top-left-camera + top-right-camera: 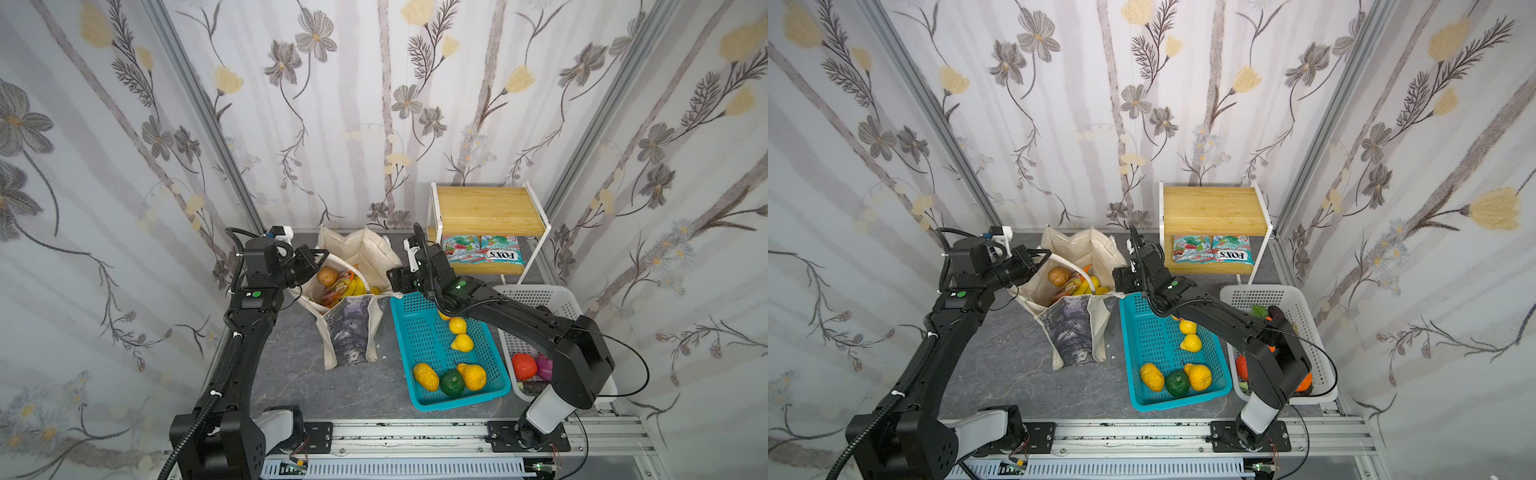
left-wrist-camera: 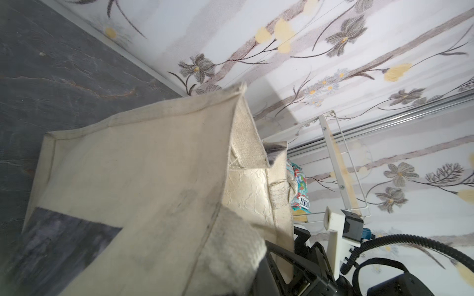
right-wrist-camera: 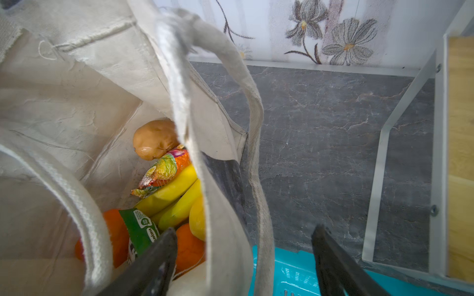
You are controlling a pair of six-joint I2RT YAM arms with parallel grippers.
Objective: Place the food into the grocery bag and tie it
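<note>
The cream grocery bag (image 1: pixel 349 328) (image 1: pixel 1073 328) stands open mid-table. The food lies inside: a brown bulb (image 3: pixel 154 139), a snack packet (image 3: pixel 164 169), bananas (image 3: pixel 174 194), an orange (image 3: pixel 188 248). At the bag's left rim my left gripper (image 1: pixel 320 257) (image 2: pixel 266 252) is shut on a cream strap handle (image 2: pixel 230 246). The right gripper (image 1: pixel 391 281) (image 3: pixel 246 243) hangs open at the right rim. The bag's wall and its other strap handle (image 3: pixel 256 153) pass between the right gripper's dark fingers (image 3: pixel 164 251).
A teal basket (image 1: pixel 424 332) with yellow and green fruit sits right of the bag. Beyond it is a white basket (image 1: pixel 540 297) under the right arm. A wooden shelf rack (image 1: pixel 486 208) with sweet packets (image 1: pixel 498 253) stands at the back right.
</note>
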